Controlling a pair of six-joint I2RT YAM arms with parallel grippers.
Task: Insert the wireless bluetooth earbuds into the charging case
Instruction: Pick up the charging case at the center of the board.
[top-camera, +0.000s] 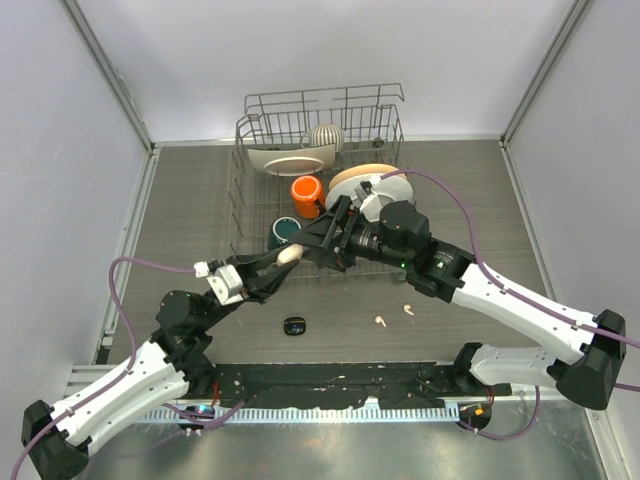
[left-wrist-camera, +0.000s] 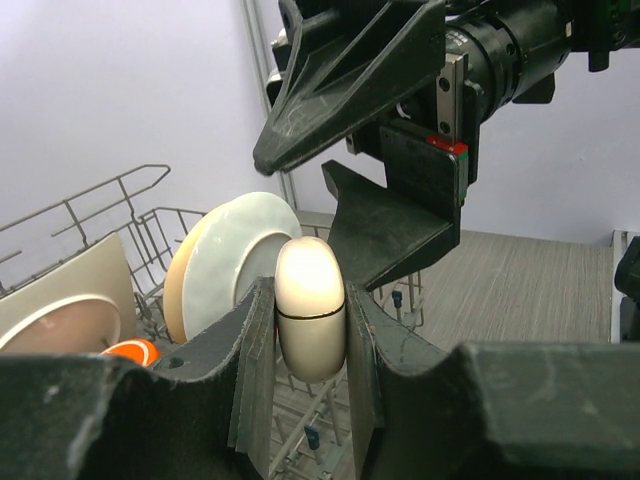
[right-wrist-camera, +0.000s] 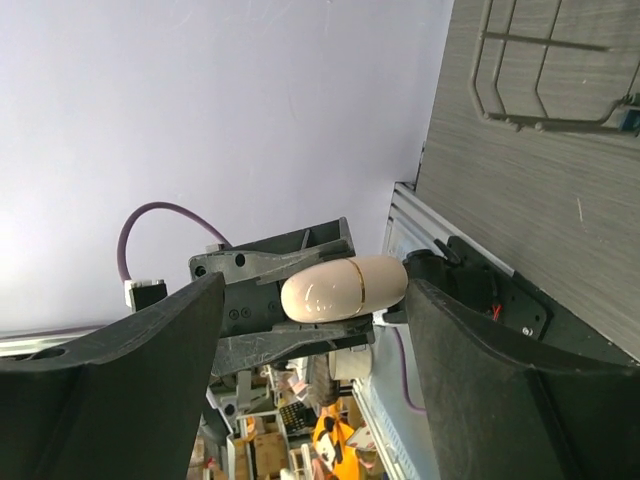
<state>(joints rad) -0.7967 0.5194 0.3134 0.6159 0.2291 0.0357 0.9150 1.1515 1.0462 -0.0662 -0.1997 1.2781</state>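
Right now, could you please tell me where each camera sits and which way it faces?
Top: above and behind the arms, looking down on the table and dish rack; both arms show.
Left wrist: on the left gripper, looking toward the rack; its own fingers clamp the cream case.
Right wrist: on the open right gripper, looking back toward the table's near edge; its spread fingers frame the view.
Shared: both wrist views show that case.

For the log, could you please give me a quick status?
Left gripper shut on cream case. Right gripper open beside it. Two cream earbuds on table.
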